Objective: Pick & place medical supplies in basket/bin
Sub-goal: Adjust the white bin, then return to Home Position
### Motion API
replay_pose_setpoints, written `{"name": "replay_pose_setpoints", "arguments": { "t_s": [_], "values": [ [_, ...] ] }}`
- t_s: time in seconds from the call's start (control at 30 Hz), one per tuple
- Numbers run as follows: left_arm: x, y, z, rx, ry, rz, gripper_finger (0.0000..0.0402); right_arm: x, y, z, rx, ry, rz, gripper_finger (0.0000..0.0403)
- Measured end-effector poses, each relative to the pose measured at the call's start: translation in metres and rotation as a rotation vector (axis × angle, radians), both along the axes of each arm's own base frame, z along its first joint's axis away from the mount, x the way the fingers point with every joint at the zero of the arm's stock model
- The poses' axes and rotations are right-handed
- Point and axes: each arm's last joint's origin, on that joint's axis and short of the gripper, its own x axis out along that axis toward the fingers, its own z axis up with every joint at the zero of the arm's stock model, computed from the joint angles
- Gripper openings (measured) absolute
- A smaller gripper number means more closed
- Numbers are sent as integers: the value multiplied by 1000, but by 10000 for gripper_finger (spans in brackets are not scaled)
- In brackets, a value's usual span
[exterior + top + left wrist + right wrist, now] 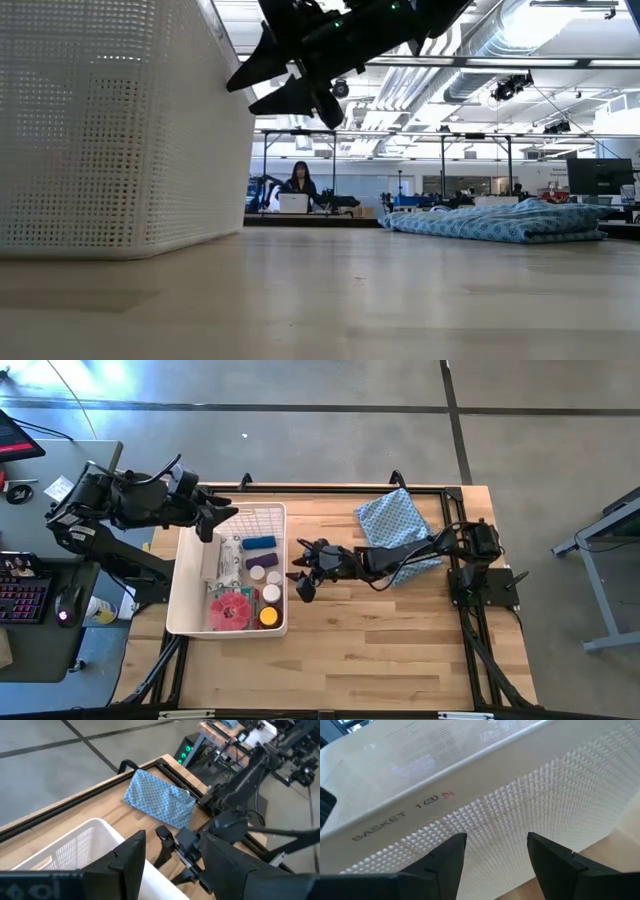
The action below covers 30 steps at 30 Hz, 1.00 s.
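The white basket [228, 570] stands at the table's left on its flat bottom. Inside lie the medical supplies: a blue cylinder [258, 543], a purple one [257, 562], white-capped jars [272, 585], a yellow-capped bottle [268, 616], a red disc [231, 610] and white packets [222, 557]. My left gripper [215, 520] hovers open above the basket's far left part, with nothing between its fingers [134, 851]. My right gripper [303, 575] stands open and empty just right of the basket, facing its lattice wall [530, 800] without touching it.
A blue patterned cloth [395, 525] lies at the far right, with my right arm reaching over its near edge. Bare wood [380, 650] spreads over the table's near half. A desk with a keyboard [22, 600] stands left of the table. A person [298, 180] sits far behind.
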Motion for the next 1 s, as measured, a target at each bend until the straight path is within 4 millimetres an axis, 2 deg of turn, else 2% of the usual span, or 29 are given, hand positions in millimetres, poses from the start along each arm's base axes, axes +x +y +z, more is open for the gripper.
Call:
{"name": "replay_pose_setpoints", "arguments": {
  "t_s": [0.17,0.3,0.47,0.6,0.73,0.83,1.0],
  "values": [
    [-7,0,-1,54,41,-44,221,1,-3,2,112,-31,-42,208],
    [-29,3,1,93,32,-64,221,-1,-7,10,214,-58,-11,208],
    [-70,9,-1,114,-43,-37,221,-13,-11,39,241,-112,31,208],
    [-94,13,-17,116,-73,-6,220,-31,-15,71,216,-158,3,208],
    [-96,13,-43,104,-146,-8,220,-54,-21,100,185,-171,-67,207],
    [-87,10,-64,96,-249,-66,220,-73,-24,116,162,-151,-90,195],
    [-71,6,-103,99,-369,-171,201,-99,-25,133,139,-107,-114,131]
  ]
}}
